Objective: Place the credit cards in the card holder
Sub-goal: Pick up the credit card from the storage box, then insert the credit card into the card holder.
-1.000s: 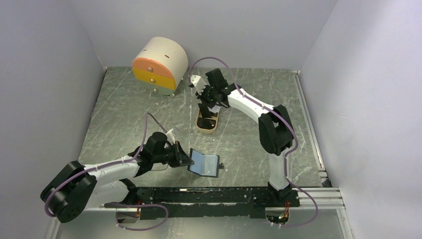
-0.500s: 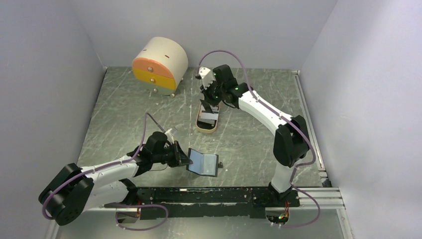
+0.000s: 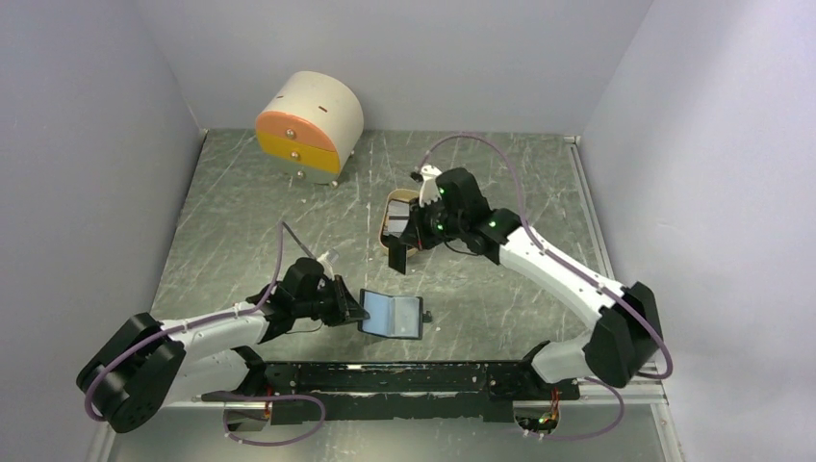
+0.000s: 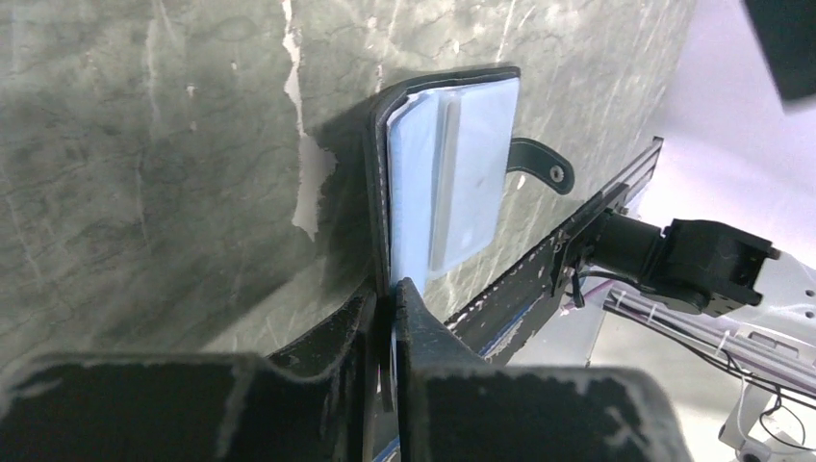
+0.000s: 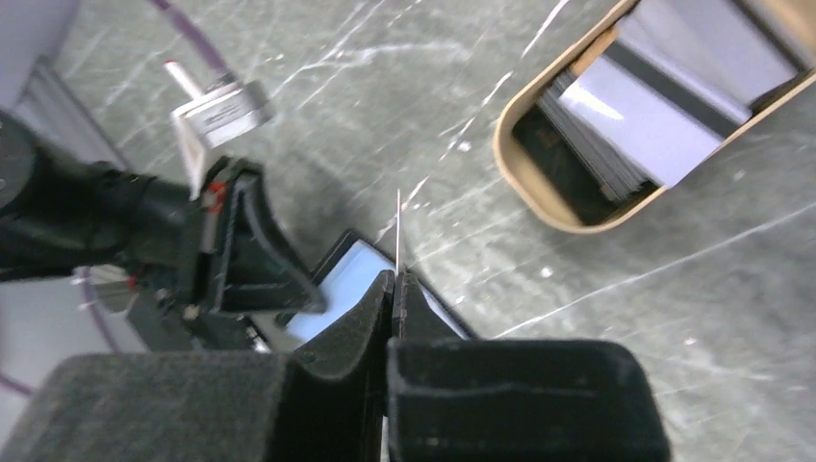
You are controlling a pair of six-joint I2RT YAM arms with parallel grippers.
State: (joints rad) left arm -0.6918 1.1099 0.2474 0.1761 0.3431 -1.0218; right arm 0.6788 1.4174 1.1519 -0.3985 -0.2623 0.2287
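Observation:
The card holder (image 3: 395, 316) lies open near the front edge with its blue inner face (image 4: 452, 183) up and its snap tab (image 4: 541, 164) to the right. My left gripper (image 3: 352, 308) is shut on its raised black left flap (image 4: 378, 192). My right gripper (image 3: 408, 238) hangs over the near end of the tan tray, shut on one dark credit card (image 3: 396, 253). That card shows as a thin edge (image 5: 398, 226) above the holder (image 5: 351, 279). More credit cards (image 5: 664, 96), white and dark, lie stacked in the tray.
The tan oval tray (image 3: 387, 204) sits mid-table, and its rim (image 5: 524, 188) shows in the right wrist view. An orange and yellow drawer unit (image 3: 308, 125) stands at the back left. Grey walls close three sides. A black rail (image 3: 423, 377) runs along the front.
My right arm has swung from the tray's far end toward the near side, carrying a card out of the tray. The left gripper and card holder have stayed put.

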